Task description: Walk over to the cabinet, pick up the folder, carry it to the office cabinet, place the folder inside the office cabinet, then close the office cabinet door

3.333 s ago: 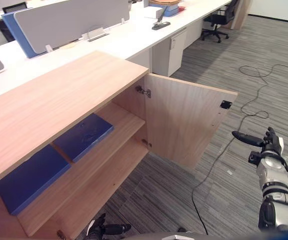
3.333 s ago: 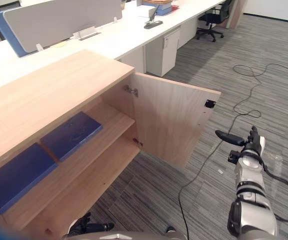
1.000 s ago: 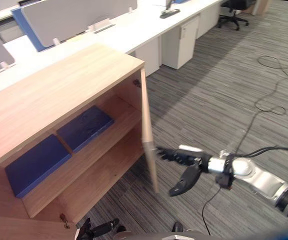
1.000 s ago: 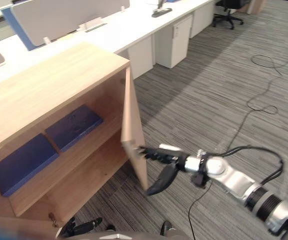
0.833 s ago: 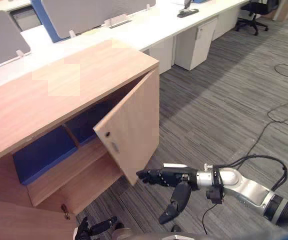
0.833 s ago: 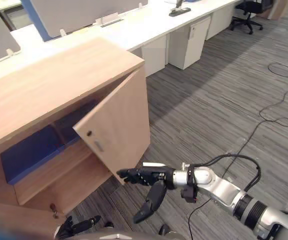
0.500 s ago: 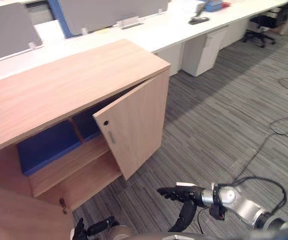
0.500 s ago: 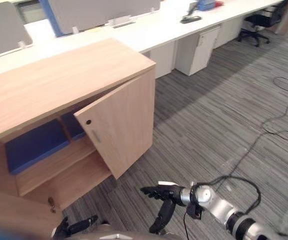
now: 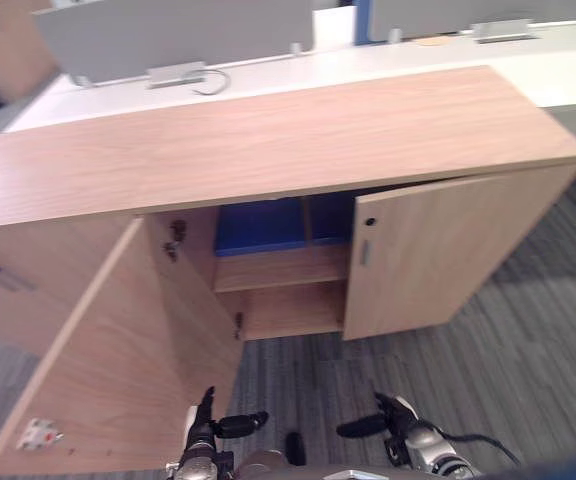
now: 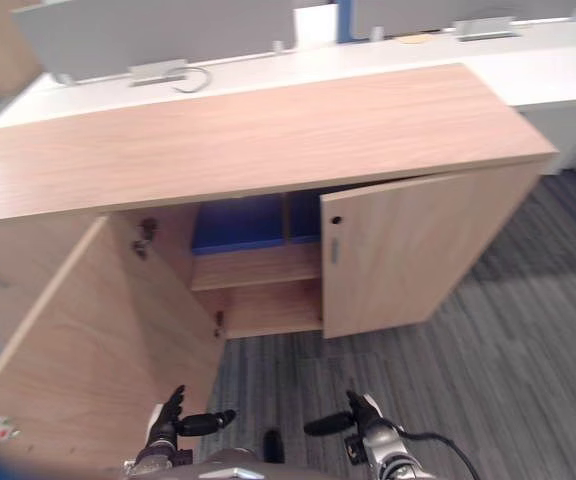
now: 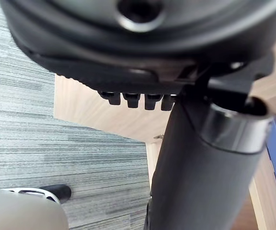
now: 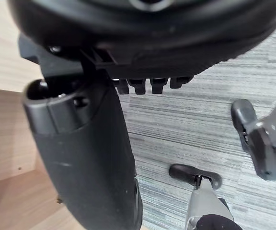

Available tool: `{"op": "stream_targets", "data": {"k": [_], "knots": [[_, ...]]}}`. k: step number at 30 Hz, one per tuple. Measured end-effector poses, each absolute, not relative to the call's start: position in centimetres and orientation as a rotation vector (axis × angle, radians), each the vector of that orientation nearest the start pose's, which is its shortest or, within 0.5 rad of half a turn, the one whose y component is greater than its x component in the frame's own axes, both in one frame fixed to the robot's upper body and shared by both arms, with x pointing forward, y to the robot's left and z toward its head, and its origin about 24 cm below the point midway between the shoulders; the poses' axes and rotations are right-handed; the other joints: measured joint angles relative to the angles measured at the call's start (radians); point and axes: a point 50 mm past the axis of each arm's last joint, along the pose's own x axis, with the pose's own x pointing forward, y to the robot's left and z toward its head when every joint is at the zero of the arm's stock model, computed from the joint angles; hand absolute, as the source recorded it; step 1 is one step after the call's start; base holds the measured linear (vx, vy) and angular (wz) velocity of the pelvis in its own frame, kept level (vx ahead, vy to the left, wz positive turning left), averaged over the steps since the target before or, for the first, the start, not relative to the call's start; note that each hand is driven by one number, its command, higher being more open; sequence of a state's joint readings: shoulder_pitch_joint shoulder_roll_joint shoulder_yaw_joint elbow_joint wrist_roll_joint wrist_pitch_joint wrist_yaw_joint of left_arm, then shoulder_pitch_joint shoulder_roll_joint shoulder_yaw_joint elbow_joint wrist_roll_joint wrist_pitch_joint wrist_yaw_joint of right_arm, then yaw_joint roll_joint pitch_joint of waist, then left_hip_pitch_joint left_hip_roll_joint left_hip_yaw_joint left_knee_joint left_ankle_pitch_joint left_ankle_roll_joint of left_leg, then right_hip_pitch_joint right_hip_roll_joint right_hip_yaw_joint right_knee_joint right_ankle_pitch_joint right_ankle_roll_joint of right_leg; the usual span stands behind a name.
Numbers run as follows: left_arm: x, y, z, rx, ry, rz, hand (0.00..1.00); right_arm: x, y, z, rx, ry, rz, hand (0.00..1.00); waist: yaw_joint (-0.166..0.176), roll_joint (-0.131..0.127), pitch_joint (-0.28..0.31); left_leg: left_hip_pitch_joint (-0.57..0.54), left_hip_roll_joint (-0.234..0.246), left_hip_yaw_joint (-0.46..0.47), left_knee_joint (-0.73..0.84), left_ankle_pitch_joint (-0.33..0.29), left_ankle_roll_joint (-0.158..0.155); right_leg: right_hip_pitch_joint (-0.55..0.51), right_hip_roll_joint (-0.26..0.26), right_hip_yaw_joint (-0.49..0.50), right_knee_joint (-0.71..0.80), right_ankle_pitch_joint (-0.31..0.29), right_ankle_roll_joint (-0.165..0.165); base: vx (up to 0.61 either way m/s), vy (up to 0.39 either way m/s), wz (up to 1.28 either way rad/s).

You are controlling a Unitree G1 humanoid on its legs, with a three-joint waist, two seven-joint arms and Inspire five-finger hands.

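Farthest left, the office cabinet's (image 9: 268, 140) left door (image 9: 98, 360) stood wide open. Beside its lower edge the left hand (image 9: 204, 436) hovered empty, fingers loose, thumb out. Blue folders (image 9: 260, 226) lay on the upper shelf (image 9: 278, 268), partly behind the ajar right door (image 9: 438, 255). The right hand (image 9: 398, 426) hovered empty too, fingers relaxed.

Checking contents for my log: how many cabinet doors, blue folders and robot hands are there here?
Cabinet doors: 2, left one wide open, right one ajar
Blue folders: 2, inside the cabinet
Robot hands: 2, left hand, right hand, both low and empty
Total: 6
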State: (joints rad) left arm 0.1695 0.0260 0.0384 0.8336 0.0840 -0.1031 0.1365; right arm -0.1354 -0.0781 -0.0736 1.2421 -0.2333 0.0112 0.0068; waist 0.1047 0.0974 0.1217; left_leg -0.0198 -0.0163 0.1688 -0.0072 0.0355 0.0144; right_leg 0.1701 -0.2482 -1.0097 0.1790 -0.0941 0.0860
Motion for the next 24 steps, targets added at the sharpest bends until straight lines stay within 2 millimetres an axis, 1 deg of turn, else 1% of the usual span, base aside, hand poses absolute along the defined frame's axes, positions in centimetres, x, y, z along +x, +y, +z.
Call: {"op": "stream_targets", "data": {"k": [1, 2, 3, 4, 6, 7, 8, 9, 10, 11, 12, 13, 14, 15, 16, 17, 18, 19, 20, 21, 22, 23, 24], "knots": [[11.4, 17.3, -14.3, 0.146, 0.883, 0.118, 1.00, 12.8, -18.9, -16.1, -0.231, 1.161, 0.023, 1.00, -0.007, 0.003, -0.001, 0.011, -0.040, -0.049, -0.005, -0.003, 0.013, 0.018, -0.081, -0.039, 0.126, -0.045, 0.012, 0.09, 0.191, 1.34], [11.5, 16.8, -14.3, 0.168, 0.880, 0.061, 1.00, 11.8, -20.0, -16.2, -0.229, 1.186, -0.021, 1.00, -0.020, 0.003, -0.001, 0.027, -0.078, -0.107, 0.000, -0.007, 0.035, 0.003, -0.169, 0.020, 0.297, -0.078, -0.048, 0.09, 0.211, 1.40], [11.8, 16.4, -14.3, 0.184, 0.869, 0.027, 1.00, 11.8, -20.6, -16.1, -0.223, 1.182, -0.044, 1.00, -0.030, 0.005, 0.000, 0.030, -0.093, -0.141, 0.013, -0.008, 0.059, -0.028, -0.207, 0.097, 0.387, -0.090, -0.104, 0.10, 0.254, 1.94], [12.5, 15.7, -14.3, 0.238, 0.861, -0.064, 1.00, 12.4, -21.1, -15.7, -0.191, 1.135, -0.109, 1.00, -0.057, 0.010, -0.003, 0.011, -0.114, -0.247, 0.057, -0.016, 0.068, -0.132, -0.150, 0.464, 0.441, -0.162, -0.069, 0.07, 0.182, 1.80], [12.7, 15.7, -14.3, 0.279, 0.859, -0.106, 1.00, 12.8, -21.2, -15.6, -0.178, 1.110, -0.132, 1.00, -0.065, 0.004, 0.001, 0.000, -0.122, -0.316, 0.074, -0.015, 0.065, -0.174, -0.069, 0.690, 0.407, -0.196, -0.029, 0.04, 0.070, 1.65], [13.2, 15.6, -14.2, 0.288, 0.846, -0.128, 1.00, 12.4, -21.2, -15.7, -0.153, 1.111, -0.158, 1.00, -0.068, -0.017, 0.002, -0.008, -0.137, -0.374, 0.082, -0.014, 0.056, -0.194, -0.012, 0.873, 0.358, -0.212, 0.012, 0.03, -0.047, 1.76], [13.2, 15.8, -14.2, 0.297, 0.848, -0.132, 1.00, 11.7, -20.8, -15.9, -0.097, 1.125, -0.188, 1.00, -0.071, -0.046, -0.005, -0.017, -0.160, -0.436, 0.090, -0.014, 0.044, -0.195, 0.014, 0.993, 0.292, -0.218, 0.031, 0.02, -0.082, 1.70], [13.2, 15.9, -14.2, 0.296, 0.850, -0.131, 1.00, 11.3, -20.5, -16.1, -0.067, 1.135, -0.203, 1.00, -0.070, -0.059, -0.008, -0.017, -0.167, -0.455, 0.090, -0.013, 0.039, -0.193, 0.015, 1.019, 0.261, -0.208, 0.047, 0.02, -0.114, 1.40], [13.2, 16.2, -14.2, 0.295, 0.849, -0.115, 1.00, 10.8, -19.9, -16.4, -0.029, 1.155, -0.214, 1.00, -0.068, -0.077, -0.010, -0.018, -0.177, -0.485, 0.093, -0.014, 0.031, -0.186, 0.010, 1.016, 0.201, -0.187, 0.064, 0.03, -0.208, 0.99], [13.2, 16.7, -14.1, 0.303, 0.849, -0.100, 1.00, 10.6, -19.4, -16.5, 0.021, 1.164, -0.233, 1.00, -0.062, -0.106, -0.011, -0.034, -0.193, -0.509, 0.120, -0.025, 0.011, -0.182, 0.004, 1.004, 0.103, -0.113, 0.059, 0.05, -0.271, 0.87], [13.2, 16.9, -14.2, 0.303, 0.859, -0.092, 1.00, 10.4, -19.4, -16.6, 0.032, 1.164, -0.244, 1.00, -0.066, -0.097, -0.005, -0.039, -0.185, -0.522, 0.152, -0.042, -0.008, -0.159, 0.011, 0.983, 0.094, -0.114, 0.059, 0.05, -0.272, 0.58], [13.1, 16.9, -14.3, 0.285, 0.865, -0.075, 1.00, 10.3, -19.4, -16.6, 0.048, 1.165, -0.255, 1.00, -0.067, -0.094, -0.005, -0.042, -0.175, -0.527, 0.170, -0.055, -0.023, -0.145, 0.023, 0.973, 0.080, -0.110, 0.053, 0.05, -0.226, 0.31], [12.8, 16.8, -14.4, 0.259, 0.871, -0.052, 1.00, 9.9, -19.7, -16.7, 0.081, 1.170, -0.283, 1.00, -0.064, -0.089, -0.006, -0.048, -0.155, -0.538, 0.201, -0.084, -0.024, -0.120, 0.048, 0.954, 0.060, -0.108, 0.048, 0.04, -0.217, 0.16], [12.7, 17.1, -14.4, 0.232, 0.876, -0.022, 1.00, 9.6, -19.8, -16.7, 0.088, 1.172, -0.294, 1.00, -0.064, -0.085, -0.005, -0.054, -0.134, -0.545, 0.232, -0.113, -0.037, -0.103, 0.074, 0.938, 0.046, -0.106, 0.041, 0.04, -0.218, 0.12], [12.6, 17.2, -14.4, 0.220, 0.880, -0.012, 1.00, 9.5, -19.9, -16.7, 0.094, 1.172, -0.302, 1.00, -0.066, -0.086, -0.003, -0.058, -0.124, -0.548, 0.248, -0.126, -0.040, -0.094, 0.087, 0.931, 0.040, -0.104, 0.035, 0.02, -0.205, 0.12], [12.6, 17.3, -14.4, 0.200, 0.883, 0.002, 1.00, 9.3, -20.0, -16.8, 0.110, 1.173, -0.325, 1.00, -0.068, -0.087, -0.001, -0.073, -0.107, -0.547, 0.282, -0.153, -0.050, -0.088, 0.108, 0.914, 0.039, -0.105, 0.027, 0.02, -0.186, 0.26], [12.7, 17.4, -14.4, 0.191, 0.879, 0.005, 1.00, 9.3, -20.2, -16.7, 0.131, 1.171, -0.349, 1.00, -0.077, -0.093, 0.006, -0.094, -0.075, -0.498, 0.305, -0.176, -0.048, -0.080, 0.119, 0.878, 0.038, -0.107, 0.021, 0.00, -0.186, 0.45], [12.9, 17.4, -14.3, 0.183, 0.875, 0.007, 1.00, 9.3, -20.3, -16.7, 0.150, 1.166, -0.374, 1.00, -0.088, -0.096, 0.013, -0.108, -0.046, -0.442, 0.316, -0.177, -0.048, -0.071, 0.122, 0.852, 0.038, -0.109, 0.017, 0.00, -0.189, 0.90], [13.4, 17.1, -14.2, 0.175, 0.865, -0.012, 1.00, 9.2, -20.8, -16.6, 0.170, 1.156, -0.411, 1.00, -0.112, -0.099, 0.028, -0.137, 0.020, -0.292, 0.364, -0.174, -0.044, -0.051, 0.124, 0.795, 0.040, -0.117, 0.006, -0.01, -0.159, 1.10], [13.8, 16.4, -14.0, 0.178, 0.852, -0.053, 1.00, 8.7, -21.5, -16.6, 0.157, 1.159, -0.434, 1.00, -0.118, -0.091, 0.033, -0.163, 0.085, -0.132, 0.428, -0.194, -0.046, -0.050, 0.124, 0.759, 0.045, -0.129, -0.005, 0.01, -0.101, 0.98], [14.0, 16.0, -13.9, 0.176, 0.844, -0.075, 1.00, 8.6, -21.9, -16.5, 0.148, 1.158, -0.441, 1.00, -0.114, -0.083, 0.038, -0.174, 0.108, -0.067, 0.457, -0.213, -0.037, -0.050, 0.123, 0.751, 0.048, -0.133, -0.005, 0.02, 0.006, 0.54], [14.2, 15.7, -13.8, 0.170, 0.833, -0.107, 1.00, 8.6, -22.4, -16.5, 0.139, 1.157, -0.448, 1.00, -0.111, -0.069, 0.049, -0.192, 0.133, 0.004, 0.505, -0.238, -0.019, -0.051, 0.118, 0.746, 0.061, -0.143, 0.005, 0.07, 0.123, 0.16], [14.3, 15.7, -13.7, 0.170, 0.829, -0.124, 1.00, 8.7, -22.6, -16.4, 0.135, 1.151, -0.450, 1.00, -0.108, -0.060, 0.058, -0.196, 0.121, 0.018, 0.514, -0.243, -0.010, -0.057, 0.109, 0.753, 0.086, -0.164, 0.017, 0.06, 0.131, 0.11]]}}
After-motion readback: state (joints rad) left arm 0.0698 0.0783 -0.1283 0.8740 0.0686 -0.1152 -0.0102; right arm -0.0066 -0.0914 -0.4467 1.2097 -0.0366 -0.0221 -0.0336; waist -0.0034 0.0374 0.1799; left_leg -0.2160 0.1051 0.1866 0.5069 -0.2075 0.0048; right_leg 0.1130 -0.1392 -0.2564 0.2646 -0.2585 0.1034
